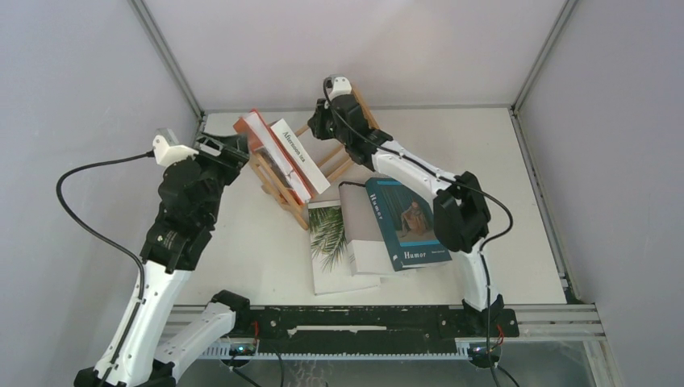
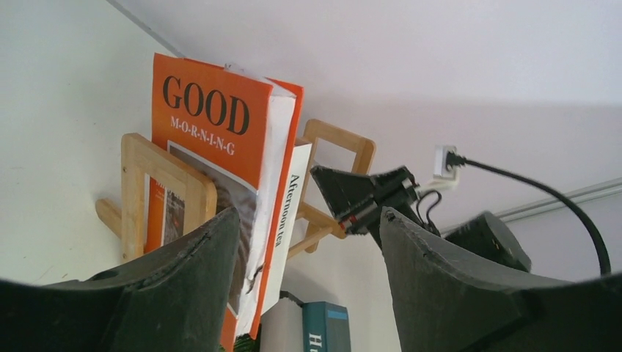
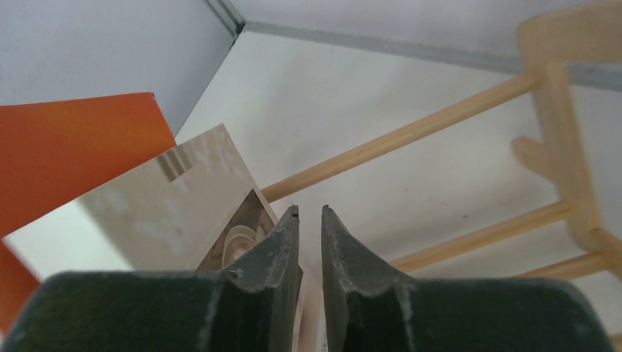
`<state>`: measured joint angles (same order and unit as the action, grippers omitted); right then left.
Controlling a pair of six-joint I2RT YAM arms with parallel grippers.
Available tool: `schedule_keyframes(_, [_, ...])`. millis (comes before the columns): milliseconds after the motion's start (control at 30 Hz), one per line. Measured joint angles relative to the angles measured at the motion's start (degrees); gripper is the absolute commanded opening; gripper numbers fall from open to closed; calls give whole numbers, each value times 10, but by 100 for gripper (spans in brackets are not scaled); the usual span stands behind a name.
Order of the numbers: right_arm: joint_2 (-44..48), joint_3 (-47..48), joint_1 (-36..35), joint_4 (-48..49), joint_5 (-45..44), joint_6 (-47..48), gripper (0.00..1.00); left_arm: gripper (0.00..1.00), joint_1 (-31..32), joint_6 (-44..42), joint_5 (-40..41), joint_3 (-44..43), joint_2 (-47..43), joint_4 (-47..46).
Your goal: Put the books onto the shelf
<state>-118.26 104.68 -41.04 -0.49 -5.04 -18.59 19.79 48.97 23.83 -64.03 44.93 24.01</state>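
The shelf stands at the back middle of the table. An orange-red book and a white cup-picture book lean on its left half. My left gripper hovers open at the shelf's left end; in its wrist view the orange book and the white spine lie beyond the spread fingers. My right gripper is over the shelf's far side, right of the white book, jaws nearly together with nothing seen between them. The teal Humor book, grey-white book and palm-leaf book lie flat.
The three flat books overlap in a fan in front of the shelf, close to the right arm's elbow. Grey walls enclose the table on three sides. The shelf's bare rails and right end frame take the right part of the right wrist view.
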Motion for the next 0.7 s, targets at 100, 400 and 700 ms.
schedule_keyframes(100, [-56, 66, 10, -45, 31, -35, 22, 74, 0, -7, 0, 21, -3, -12])
schedule_keyframes(400, [-157, 173, 17, -143, 117, -125, 19, 74, 0, -24, -7, 69, -15, -44])
schedule_keyframes(700, [-187, 178, 17, -174, 168, -185, 19, 74, 0, -33, -21, 80, -23, -70])
